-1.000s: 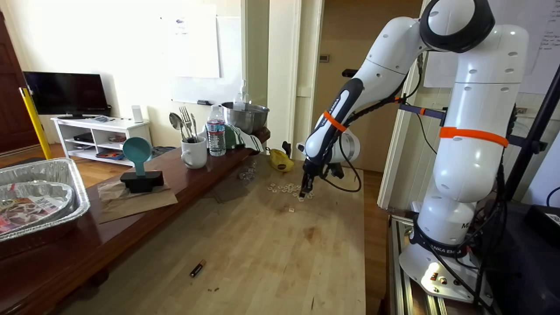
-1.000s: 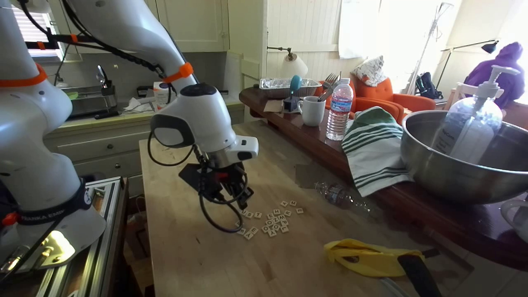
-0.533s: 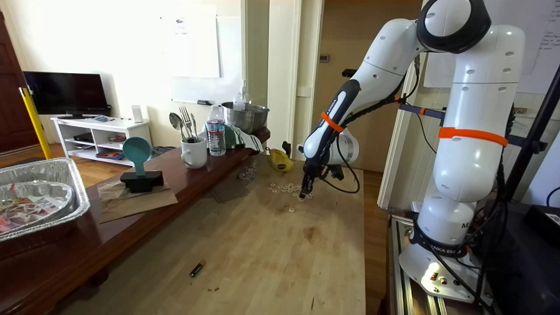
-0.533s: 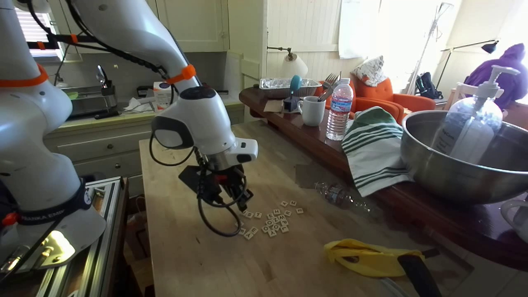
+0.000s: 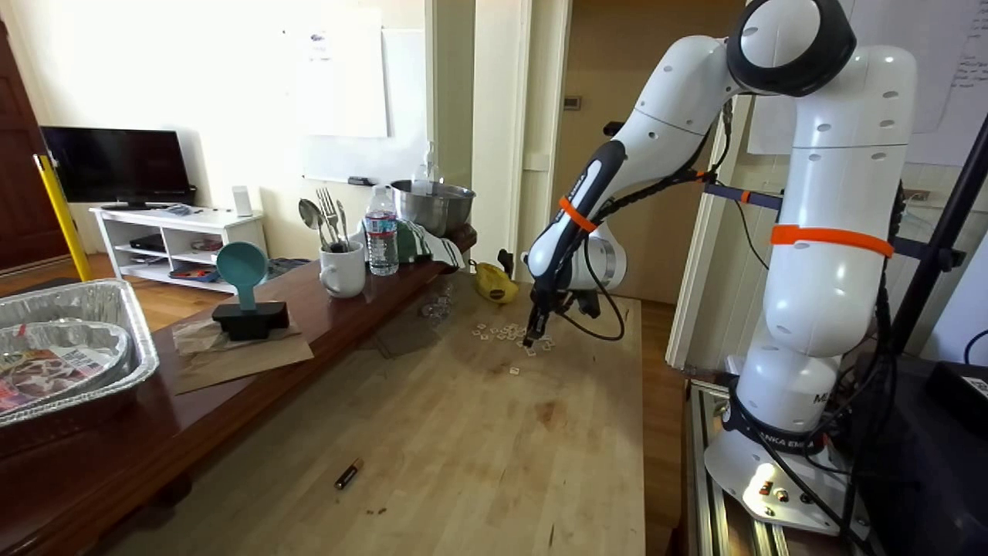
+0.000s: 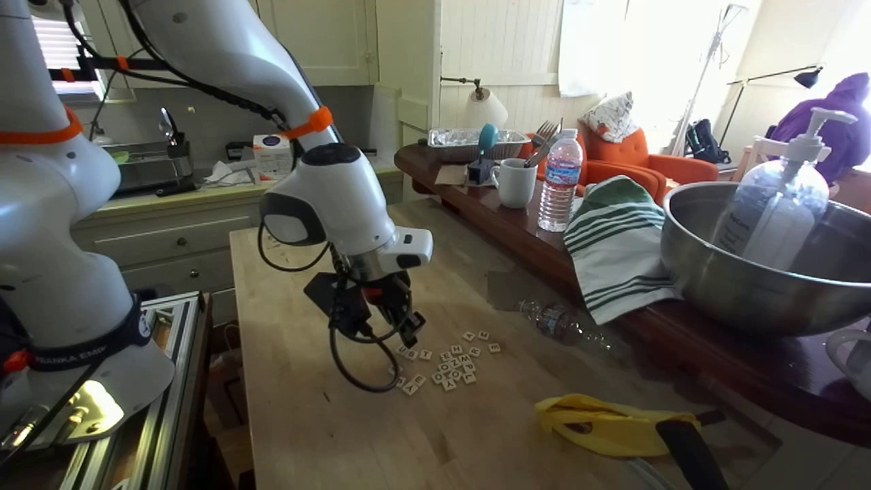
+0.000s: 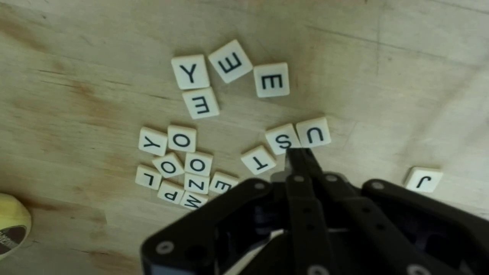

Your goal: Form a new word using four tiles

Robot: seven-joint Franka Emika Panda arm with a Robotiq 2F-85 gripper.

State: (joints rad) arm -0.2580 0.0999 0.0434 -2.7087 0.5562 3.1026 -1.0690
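Observation:
White letter tiles lie face up on the wooden table, in both exterior views [image 5: 500, 333] [image 6: 454, 366]. In the wrist view, a T tile [image 7: 258, 160], an S tile [image 7: 282, 138] and a U tile [image 7: 314, 132] form a slanted row. S and U touch or nearly touch; T is slightly apart. A J tile [image 7: 423, 179] lies alone to the right. My gripper [image 7: 300, 149] is shut with nothing visible between its fingers. Its tips overlap the near edges of S and U; contact cannot be told. The gripper shows low over the tiles in both exterior views [image 5: 528, 341] [image 6: 410, 335].
A tile cluster [image 7: 182, 138] lies left of the row, and several Y and E tiles [image 7: 230, 62] lie beyond it. A yellow bag [image 6: 605, 425] and a clear plastic bottle [image 6: 558, 322] lie nearby. A battery [image 5: 349, 473] lies farther off. A raised brown counter [image 5: 231, 401] borders the table.
My gripper has shifted slightly, to the left in an exterior view and to the right in the view from elsewhere. The tiles show no clear movement.

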